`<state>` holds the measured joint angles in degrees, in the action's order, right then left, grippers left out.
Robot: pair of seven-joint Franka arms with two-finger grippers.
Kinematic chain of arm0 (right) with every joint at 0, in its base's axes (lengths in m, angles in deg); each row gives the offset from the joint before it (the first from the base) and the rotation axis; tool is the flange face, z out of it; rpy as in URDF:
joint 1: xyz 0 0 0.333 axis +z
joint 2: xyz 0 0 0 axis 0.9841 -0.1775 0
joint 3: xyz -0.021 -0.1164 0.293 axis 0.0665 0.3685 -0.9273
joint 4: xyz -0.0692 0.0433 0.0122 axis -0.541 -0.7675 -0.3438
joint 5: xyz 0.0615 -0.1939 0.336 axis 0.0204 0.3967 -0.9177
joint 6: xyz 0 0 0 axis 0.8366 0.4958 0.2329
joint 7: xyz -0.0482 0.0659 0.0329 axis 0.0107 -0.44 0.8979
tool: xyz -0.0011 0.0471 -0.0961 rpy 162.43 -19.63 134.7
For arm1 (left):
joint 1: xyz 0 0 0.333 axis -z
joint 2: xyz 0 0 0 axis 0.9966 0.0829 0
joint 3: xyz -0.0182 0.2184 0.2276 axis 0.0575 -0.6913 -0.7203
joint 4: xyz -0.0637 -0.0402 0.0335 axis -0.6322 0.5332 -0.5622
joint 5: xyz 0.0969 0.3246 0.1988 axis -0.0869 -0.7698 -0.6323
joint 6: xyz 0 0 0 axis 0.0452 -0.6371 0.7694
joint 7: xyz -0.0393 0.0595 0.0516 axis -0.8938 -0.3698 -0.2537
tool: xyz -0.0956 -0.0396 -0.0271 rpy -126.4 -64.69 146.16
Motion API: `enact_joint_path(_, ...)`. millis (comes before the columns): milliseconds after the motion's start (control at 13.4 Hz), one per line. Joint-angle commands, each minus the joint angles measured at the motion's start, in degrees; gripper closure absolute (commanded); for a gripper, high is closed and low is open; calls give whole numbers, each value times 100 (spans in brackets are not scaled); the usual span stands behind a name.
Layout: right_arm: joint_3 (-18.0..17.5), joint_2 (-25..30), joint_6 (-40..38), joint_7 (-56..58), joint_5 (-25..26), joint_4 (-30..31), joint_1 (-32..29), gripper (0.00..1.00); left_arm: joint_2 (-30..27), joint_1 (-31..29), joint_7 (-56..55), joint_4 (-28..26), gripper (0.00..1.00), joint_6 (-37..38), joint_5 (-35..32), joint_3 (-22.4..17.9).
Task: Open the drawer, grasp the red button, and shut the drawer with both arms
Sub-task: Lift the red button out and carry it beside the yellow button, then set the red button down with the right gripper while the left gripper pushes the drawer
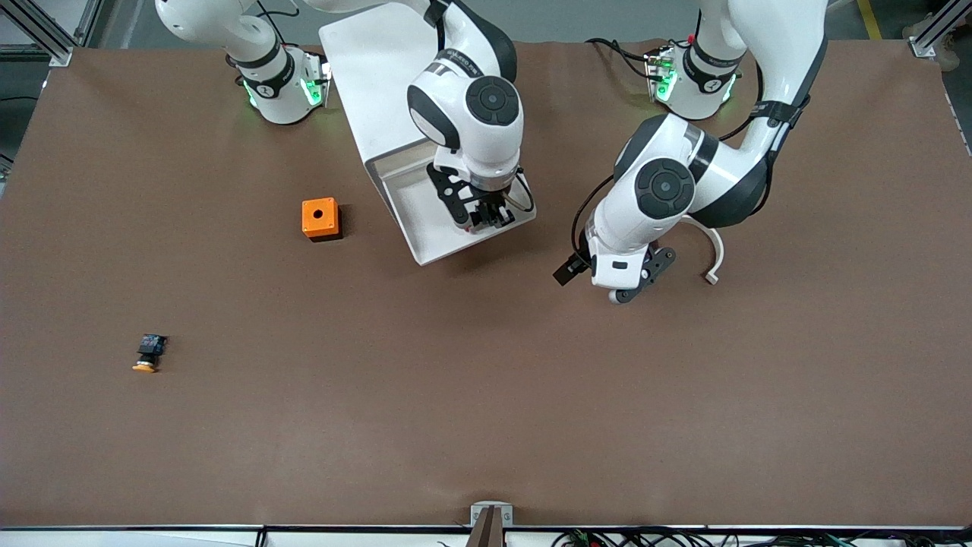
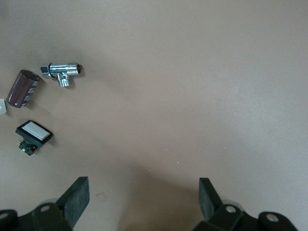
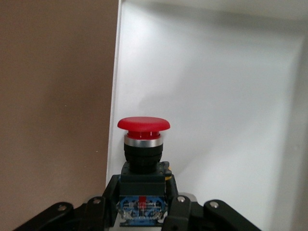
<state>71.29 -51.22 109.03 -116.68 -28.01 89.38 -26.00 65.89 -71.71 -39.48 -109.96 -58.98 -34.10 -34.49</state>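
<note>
The drawer (image 1: 420,228) stands pulled out of the white cabinet (image 1: 380,68); its white floor also fills much of the right wrist view (image 3: 207,96). My right gripper (image 1: 486,218) is down in the drawer, by its front edge. It is shut on the black-and-blue body of the red-capped button (image 3: 143,126), fingers (image 3: 107,195) pressed on both sides. In the front view the button is hidden under the hand. My left gripper (image 1: 600,286) hangs open and empty over bare table beside the drawer, toward the left arm's end; it shows spread wide in its wrist view (image 2: 144,187).
An orange cube with a hole (image 1: 320,218) sits beside the drawer toward the right arm's end. An orange-capped button (image 1: 149,354) lies nearer the front camera. A white hook (image 1: 714,258) lies by the left arm. The left wrist view shows a chrome fitting (image 2: 61,72), brown cylinder (image 2: 23,88) and black switch (image 2: 32,134).
</note>
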Motion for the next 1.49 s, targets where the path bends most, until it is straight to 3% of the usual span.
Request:
enact_joint_path(0, 11, -30, -855, 1069, -358, -756, -489, 100, -9, -26, -12, -23, 0, 38, 101, 56)
enact_joint_path(149, 29, 40, -1375, 2517, -404, -925, -1024, 100, 0, -35, -12, -32, 0, 38, 101, 56)
enact_joint_path(373, 55, 435, -1982, 5284, -369, -584, -2192, 100, 18, -43, -3, -23, 0, 3, 101, 56)
enact_joint_path(672, 64, 638, -1581, 8873, -238, 154, -3881, 100, 237, 88, 93, -5, 0, -338, 40, 56)
enact_joint_path(821, 64, 594, -862, 9711, 236, 506, -4330, 100, 360, 123, 207, 3, 0, -611, 30, 65)
enact_joint_path(1120, 55, 138, 607, 10933, 291, 920, -5033, 100, 579, 403, 813, 65, 0, -674, 39, 74)
enact_joint_path(1419, 55, -319, 1162, 11516, 282, 921, -5500, 100, 782, 598, 1504, -14, 0, -674, 65, 82)
